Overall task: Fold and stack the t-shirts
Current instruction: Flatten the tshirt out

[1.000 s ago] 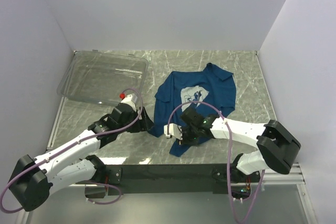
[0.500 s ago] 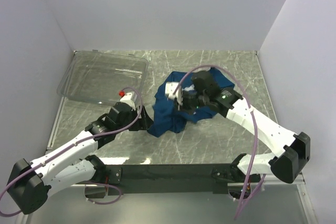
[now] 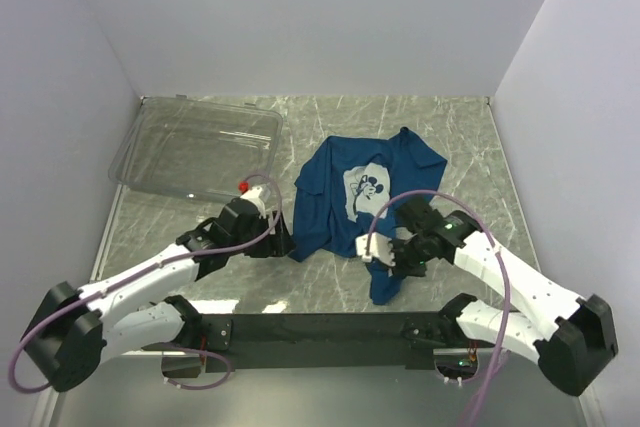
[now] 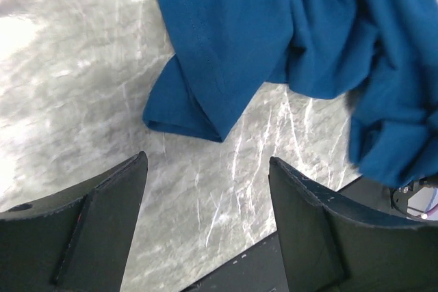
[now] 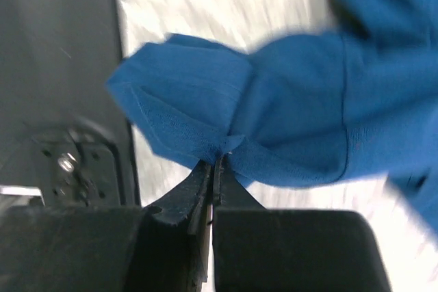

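My left gripper (image 4: 205, 162) hangs over the grey marbled stone table top (image 4: 75, 80), its 2 black fingers (image 4: 102, 217) spread wide with nothing between them. On the far side of that gap, a folded corner of the dark blue cotton t-shirt (image 4: 233, 25) lies flat on the stone. To the right the cloth bunches into thick rumpled folds. A black rail (image 4: 246, 275) crosses the near right corner.
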